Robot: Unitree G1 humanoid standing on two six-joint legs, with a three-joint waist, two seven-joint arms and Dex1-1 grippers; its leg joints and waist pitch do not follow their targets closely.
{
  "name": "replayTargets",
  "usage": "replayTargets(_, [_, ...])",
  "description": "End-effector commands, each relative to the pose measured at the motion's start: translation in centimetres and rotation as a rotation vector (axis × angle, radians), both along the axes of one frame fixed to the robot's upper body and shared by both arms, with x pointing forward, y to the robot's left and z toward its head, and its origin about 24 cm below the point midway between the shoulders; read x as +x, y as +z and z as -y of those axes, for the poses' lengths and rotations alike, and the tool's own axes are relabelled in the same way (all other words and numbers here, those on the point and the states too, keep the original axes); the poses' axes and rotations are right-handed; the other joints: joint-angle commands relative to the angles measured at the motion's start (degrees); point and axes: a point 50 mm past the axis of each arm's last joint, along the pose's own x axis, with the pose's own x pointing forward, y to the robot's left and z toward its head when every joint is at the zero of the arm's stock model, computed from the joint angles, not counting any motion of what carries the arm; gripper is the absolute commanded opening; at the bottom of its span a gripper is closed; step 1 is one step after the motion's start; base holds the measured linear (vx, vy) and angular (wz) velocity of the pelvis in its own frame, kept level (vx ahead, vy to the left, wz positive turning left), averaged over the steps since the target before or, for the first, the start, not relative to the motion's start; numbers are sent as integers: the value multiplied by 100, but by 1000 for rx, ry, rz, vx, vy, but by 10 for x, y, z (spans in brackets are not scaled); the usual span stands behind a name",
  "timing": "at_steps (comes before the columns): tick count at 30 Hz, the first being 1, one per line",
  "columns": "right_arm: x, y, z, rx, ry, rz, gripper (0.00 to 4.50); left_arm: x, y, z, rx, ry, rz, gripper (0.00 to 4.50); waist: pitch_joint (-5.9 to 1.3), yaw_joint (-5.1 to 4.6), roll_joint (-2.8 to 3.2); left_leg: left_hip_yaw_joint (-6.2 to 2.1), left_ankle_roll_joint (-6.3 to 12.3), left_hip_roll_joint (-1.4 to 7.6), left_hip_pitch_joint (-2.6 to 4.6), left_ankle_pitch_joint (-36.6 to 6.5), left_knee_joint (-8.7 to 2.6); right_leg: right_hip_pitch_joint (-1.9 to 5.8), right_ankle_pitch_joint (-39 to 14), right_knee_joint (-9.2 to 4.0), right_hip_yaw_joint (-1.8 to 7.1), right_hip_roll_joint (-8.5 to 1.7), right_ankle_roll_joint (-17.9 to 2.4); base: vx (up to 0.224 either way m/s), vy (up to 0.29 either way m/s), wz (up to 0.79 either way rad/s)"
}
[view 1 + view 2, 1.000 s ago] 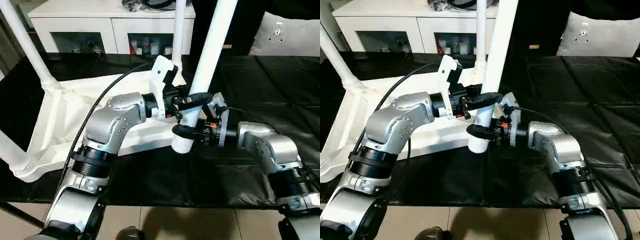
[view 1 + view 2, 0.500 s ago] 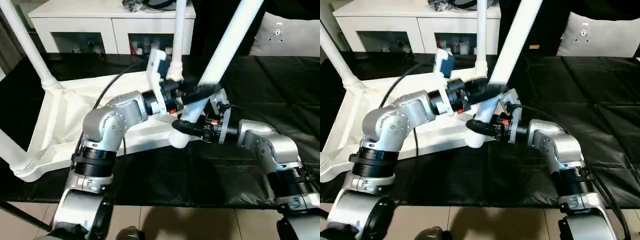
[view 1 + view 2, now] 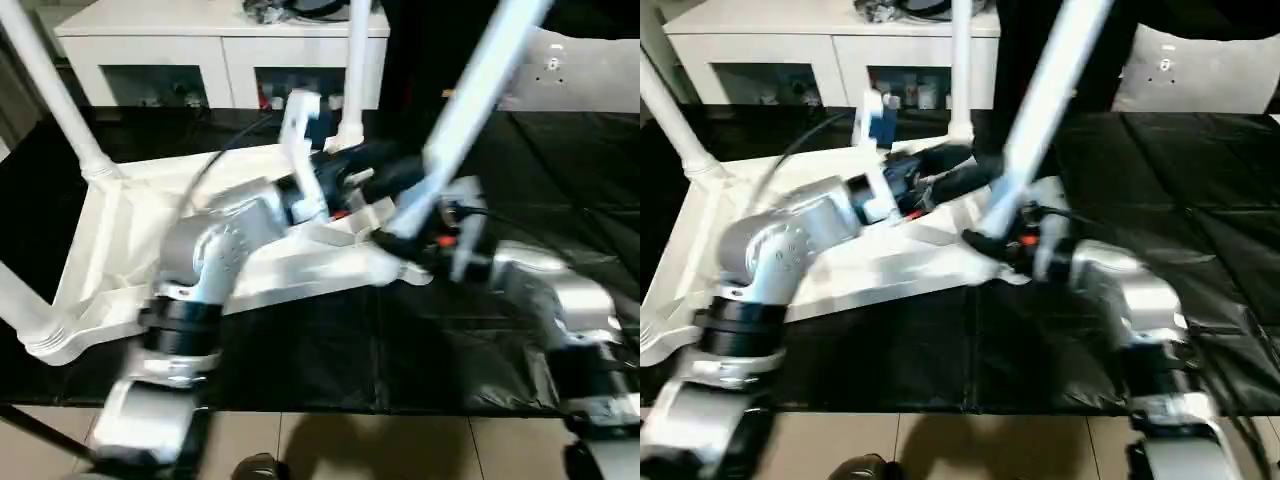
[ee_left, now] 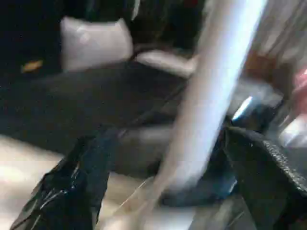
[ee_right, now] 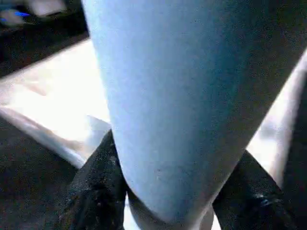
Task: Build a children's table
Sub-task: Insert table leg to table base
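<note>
The children's table lies upside down on the black work table, its white top (image 3: pixel 110 250) at the left. Three legs stand in its corners: one far left (image 3: pixel 55 95), one at the back (image 3: pixel 355 70), one near left (image 3: pixel 15 300). A fourth white leg (image 3: pixel 470 90) leans with its upper end to the right. My right gripper (image 3: pixel 405 235) is shut on its lower end, fingers (image 5: pixel 96 187) pressed on both sides. That end hangs by the top's near right corner, blurred. My left gripper (image 4: pixel 168 136) stands open beside the leg, fingers (image 4: pixel 72 191) apart from it.
The black-covered work table (image 3: pixel 300 350) ends near the picture's bottom, with floor below. A white cabinet (image 3: pixel 220 40) stands behind the table. A pale cushion (image 3: pixel 590 70) lies at the back right. My silver forearms cross the middle.
My left gripper has opened and let go of the leg. The leg has tilted further right at its upper end, and my right gripper has carried its lower end right.
</note>
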Motion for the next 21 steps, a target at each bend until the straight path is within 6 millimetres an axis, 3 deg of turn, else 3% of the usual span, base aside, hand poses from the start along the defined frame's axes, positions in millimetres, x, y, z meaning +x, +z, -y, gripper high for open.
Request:
replayTargets(1, [2,4,8,-17,-56,37,191,1,-17,2,159,-5,20,395,-452,-22,-75,-148,175,300,156,-836,-376,274,-1177,-467,255,-395,-788,0,0,0])
replayTargets(5, [4,8,16,6,-136,69,191,2,-46,3,350,-53,28,395,-458,-29,-65,-138,161,302,159,-839,-373,277,-993,-452,260,-410,-909,0,0,0])
replayTargets(7, [3,8,17,1,-141,74,191,4,-55,5,385,-72,14,359,-465,-22,-65,-142,170,305,155,-814,-371,287,-893,-446,256,-420,-964,0,0,0])
replayTargets(10, [2,8,19,-4,-145,79,191,4,-63,6,388,-91,-24,346,-459,-24,-75,-125,197,291,147,-823,-361,295,-818,-444,253,-423,-1039,0,0,0])
replayTargets(11, [2,8,20,-8,-149,80,191,7,-68,6,396,-89,-44,346,-463,-26,-32,-129,190,297,155,-863,-362,292,-804,-455,252,-423,-1068,0,0,0])
replayTargets(12, [2,8,20,-9,-150,80,191,7,-69,6,400,-88,-46,321,-460,-30,-51,-125,199,286,150,-880,-358,297,-800,-461,251,-418,-1068,0,0,0])
replayTargets(15, [1,8,22,-12,-156,79,191,12,-79,3,440,-68,-50,311,-471,-23,-49,-139,215,293,152,-915,-361,310,-770,-449,246,-426,-1085,0,0,0])
replayTargets(17, [0,7,22,-12,-157,77,191,13,-82,2,446,-73,-52,278,-473,-13,-48,-143,222,302,155,-920,-362,310,-779,-451,246,-439,-1098,0,0,0])
replayTargets(20, [-1,6,22,-15,-152,71,191,14,-89,0,457,-75,-70,270,-474,-11,-54,-141,258,307,153,-881,-358,311,-692,-439,246,-445,-1167,0,0,0])
replayTargets(21, [-1,6,22,-15,-152,71,191,14,-89,0,457,-75,-70,243,-476,-12,-55,-140,262,311,153,-879,-357,312,-676,-433,247,-448,-1179,0,0,0])
